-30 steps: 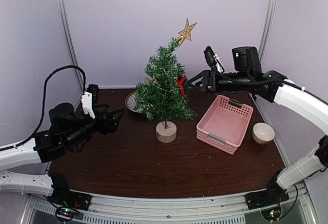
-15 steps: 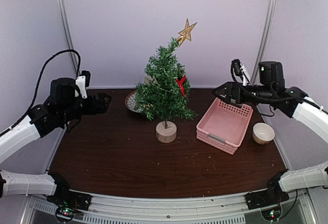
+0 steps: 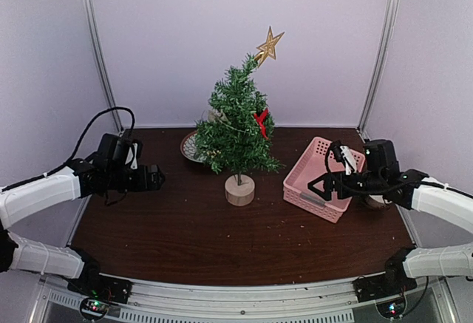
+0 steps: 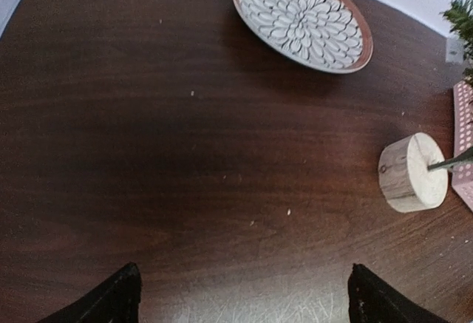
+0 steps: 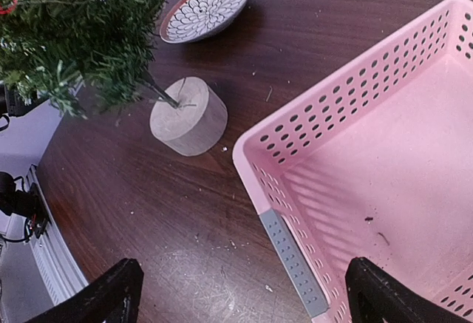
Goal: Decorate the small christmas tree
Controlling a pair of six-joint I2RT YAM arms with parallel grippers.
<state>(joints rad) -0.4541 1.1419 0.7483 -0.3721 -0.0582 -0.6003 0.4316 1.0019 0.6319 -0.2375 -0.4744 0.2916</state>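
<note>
One small christmas tree (image 3: 236,127) stands upright near the middle of the dark wooden table (image 3: 185,234) on its round wooden stump base (image 3: 239,190). It carries several ornaments, among them one gold star (image 3: 270,44) at the tip and one red bow (image 3: 260,122) on the right-hand branches. One patterned plate (image 3: 189,146) lies behind the tree to its left, partly hidden by the needles. One perforated pink basket (image 3: 321,179) sits to the tree's right, apart from the stump, with nothing in it but a few specks. There are two arms, one on each side. The left tool (image 3: 153,177) hovers low over the table left of the tree, its two fingers spread wide and holding nothing. The right tool (image 3: 316,186) hangs over the basket, likewise wide open and empty.
</note>
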